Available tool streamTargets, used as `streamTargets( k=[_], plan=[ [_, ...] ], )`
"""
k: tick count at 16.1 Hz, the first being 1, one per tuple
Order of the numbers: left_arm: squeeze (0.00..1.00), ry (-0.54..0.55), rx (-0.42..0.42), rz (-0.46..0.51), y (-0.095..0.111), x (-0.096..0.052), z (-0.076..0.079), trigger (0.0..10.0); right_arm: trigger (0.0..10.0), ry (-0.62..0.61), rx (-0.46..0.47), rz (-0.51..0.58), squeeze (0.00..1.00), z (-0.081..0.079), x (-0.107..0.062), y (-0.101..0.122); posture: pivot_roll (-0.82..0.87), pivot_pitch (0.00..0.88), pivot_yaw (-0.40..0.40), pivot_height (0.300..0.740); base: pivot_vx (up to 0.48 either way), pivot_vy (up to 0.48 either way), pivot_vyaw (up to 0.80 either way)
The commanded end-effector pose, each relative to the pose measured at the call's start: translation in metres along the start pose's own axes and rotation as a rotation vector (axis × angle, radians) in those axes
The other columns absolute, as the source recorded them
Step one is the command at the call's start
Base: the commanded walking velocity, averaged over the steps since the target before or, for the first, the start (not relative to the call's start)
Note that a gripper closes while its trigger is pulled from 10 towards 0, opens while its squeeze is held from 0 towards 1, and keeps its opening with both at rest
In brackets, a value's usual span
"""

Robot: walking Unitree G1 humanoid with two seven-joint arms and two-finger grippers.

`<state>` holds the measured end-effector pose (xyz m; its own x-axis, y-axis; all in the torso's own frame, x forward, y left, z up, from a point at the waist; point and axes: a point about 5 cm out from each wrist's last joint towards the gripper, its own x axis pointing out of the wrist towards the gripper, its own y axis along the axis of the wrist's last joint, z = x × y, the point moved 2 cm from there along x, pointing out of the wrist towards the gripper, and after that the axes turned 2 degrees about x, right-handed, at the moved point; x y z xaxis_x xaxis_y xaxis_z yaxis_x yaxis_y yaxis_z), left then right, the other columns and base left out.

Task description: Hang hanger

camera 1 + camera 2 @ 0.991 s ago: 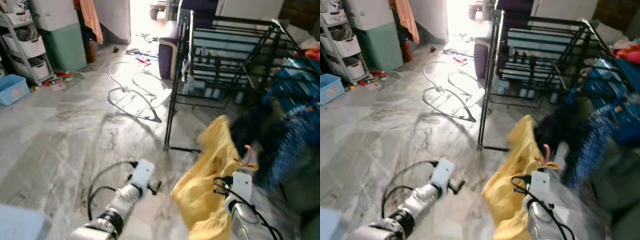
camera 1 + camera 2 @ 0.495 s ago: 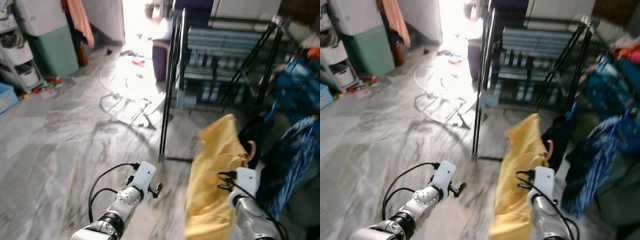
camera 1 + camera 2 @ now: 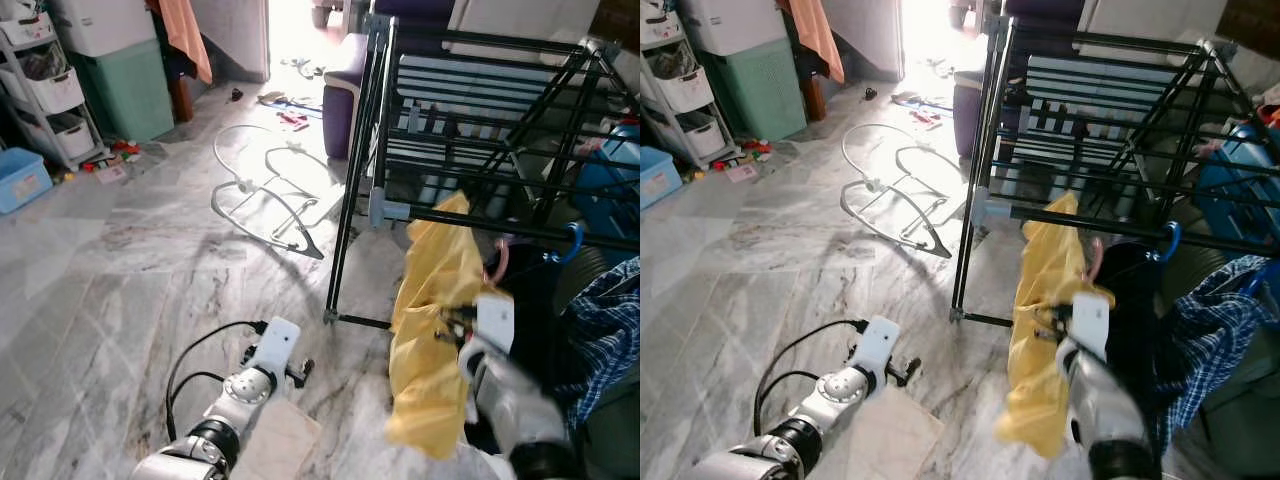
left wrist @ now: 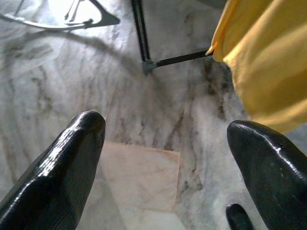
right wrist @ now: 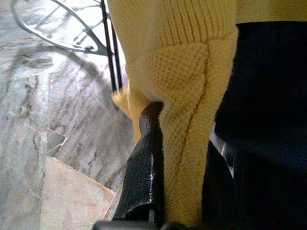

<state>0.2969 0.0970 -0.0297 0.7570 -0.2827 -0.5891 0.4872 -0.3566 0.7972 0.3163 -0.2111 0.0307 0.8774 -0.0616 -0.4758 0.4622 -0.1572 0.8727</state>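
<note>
**Bringing the hanger hook up to the rack rail**

Our right gripper (image 3: pixel 462 322) is clamped on the yellow knitted garment (image 3: pixel 436 300), which hangs on a pink plastic hanger (image 3: pixel 499 262) just below the black metal drying rack (image 3: pixel 470 180). We should lift until the hook clears the rail, then lower it on squarely, watching the blue hook (image 3: pixel 566 243) beside it. Our left gripper (image 4: pixel 168 158) hangs spread wide over the marble floor (image 3: pixel 130 260).

Yellow knit garment (image 3: pixel 435 300) on pink hanger (image 3: pixel 497 262); black rack (image 3: pixel 480 140); blue plaid shirt (image 3: pixel 605 330); grey-veined marble floor (image 3: pixel 130 260); green cabinet (image 3: pixel 125 90).
</note>
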Motion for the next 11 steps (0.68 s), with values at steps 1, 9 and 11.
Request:
streamTargets(
  k=[1, 9, 11],
  plan=[
    [0.0, 0.002, -0.004, 0.002, -0.002, -0.001, -0.002, 10.0, 10.0, 0.017, -0.003, 0.089, 0.0, 0.0, 0.0, 0.032, 0.01, 0.0, -0.081, 0.74, 0.0, 0.0, 0.0],
    [0.0, 0.041, -0.022, -0.026, -0.018, -0.007, -0.015, 10.0, 10.0, 0.124, 0.046, 0.02, 0.0, -0.005, 0.018, 0.069, 0.09, 0.034, -0.119, 0.74, 0.0, 0.0, 0.0],
    [0.0, 0.048, -0.016, -0.032, -0.021, -0.009, -0.019, 10.0, 10.0, 0.12, 0.035, -0.014, 0.0, -0.007, 0.024, 0.066, 0.11, 0.048, -0.124, 0.74, 0.0, 0.0, 0.0]
  ],
)
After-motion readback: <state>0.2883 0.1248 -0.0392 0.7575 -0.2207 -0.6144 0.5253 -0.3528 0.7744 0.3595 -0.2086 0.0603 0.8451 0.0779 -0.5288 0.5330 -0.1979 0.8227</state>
